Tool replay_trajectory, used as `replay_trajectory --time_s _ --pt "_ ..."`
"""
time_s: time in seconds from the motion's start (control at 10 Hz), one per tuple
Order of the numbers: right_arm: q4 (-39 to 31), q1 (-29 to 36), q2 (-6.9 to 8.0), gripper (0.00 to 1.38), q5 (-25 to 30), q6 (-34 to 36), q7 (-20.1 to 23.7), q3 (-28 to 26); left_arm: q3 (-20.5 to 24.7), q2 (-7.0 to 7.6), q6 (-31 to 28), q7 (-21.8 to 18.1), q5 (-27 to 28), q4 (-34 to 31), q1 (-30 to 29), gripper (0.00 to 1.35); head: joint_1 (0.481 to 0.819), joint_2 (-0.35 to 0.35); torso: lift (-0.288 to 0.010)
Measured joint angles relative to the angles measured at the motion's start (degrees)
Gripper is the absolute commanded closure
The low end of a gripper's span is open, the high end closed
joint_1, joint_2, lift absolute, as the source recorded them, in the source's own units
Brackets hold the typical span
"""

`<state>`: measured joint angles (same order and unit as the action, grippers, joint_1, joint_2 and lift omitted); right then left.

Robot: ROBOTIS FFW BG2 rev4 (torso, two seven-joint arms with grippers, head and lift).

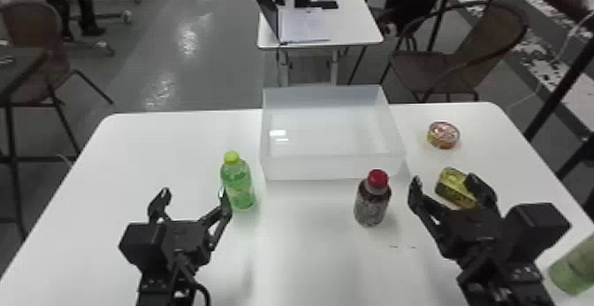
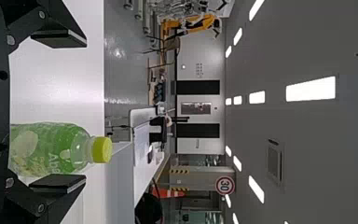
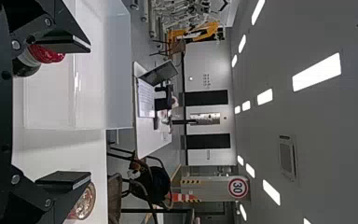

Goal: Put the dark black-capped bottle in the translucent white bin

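Note:
The dark bottle [image 1: 371,205] stands upright on the table and wears a red cap, not a black one. Just behind it is the translucent white bin [image 1: 333,168]. My right gripper [image 1: 445,180] is open to the right of the bottle; my left gripper [image 1: 194,192] is open to the left of a green bottle. In the left wrist view, nothing is held by the left gripper [image 2: 81,111]. In the right wrist view, the dark bottle [image 3: 25,68] is partly hidden behind one finger of the right gripper [image 3: 86,110], outside its grasp. The bin [image 3: 116,70] also appears there.
A green bottle [image 1: 238,185] with a yellow-green cap stands beside the left gripper. A yellow can [image 1: 453,185] lies partly behind the right gripper, with a round tin [image 1: 443,135] farther back. Another green bottle [image 1: 574,267] is at the right edge.

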<state>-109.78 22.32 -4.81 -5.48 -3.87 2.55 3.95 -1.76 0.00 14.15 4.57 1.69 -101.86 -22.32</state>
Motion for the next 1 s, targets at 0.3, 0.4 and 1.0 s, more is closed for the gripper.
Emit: replay_trajectory --time_s 0.3,0.4,1.0 --pt "0.0 0.0 0.07 0.31 0.2 0.0 -0.1 0.0 0.0 0.0 0.2 0.0 0.0 0.0 0.0 0.25 0.695 0.039 -0.092" --pt "0.0 0.0 0.12 0.31 0.2 0.0 -0.1 0.0 0.0 0.0 0.2 0.0 0.0 0.0 0.0 0.25 0.695 0.04 -0.092" --pt "-5.0 2.3 0.1 0.31 0.4 2.0 -1.1 -0.2 0.2 0.0 0.2 0.0 -0.2 0.0 -0.2 0.26 0.695 0.041 -0.092"
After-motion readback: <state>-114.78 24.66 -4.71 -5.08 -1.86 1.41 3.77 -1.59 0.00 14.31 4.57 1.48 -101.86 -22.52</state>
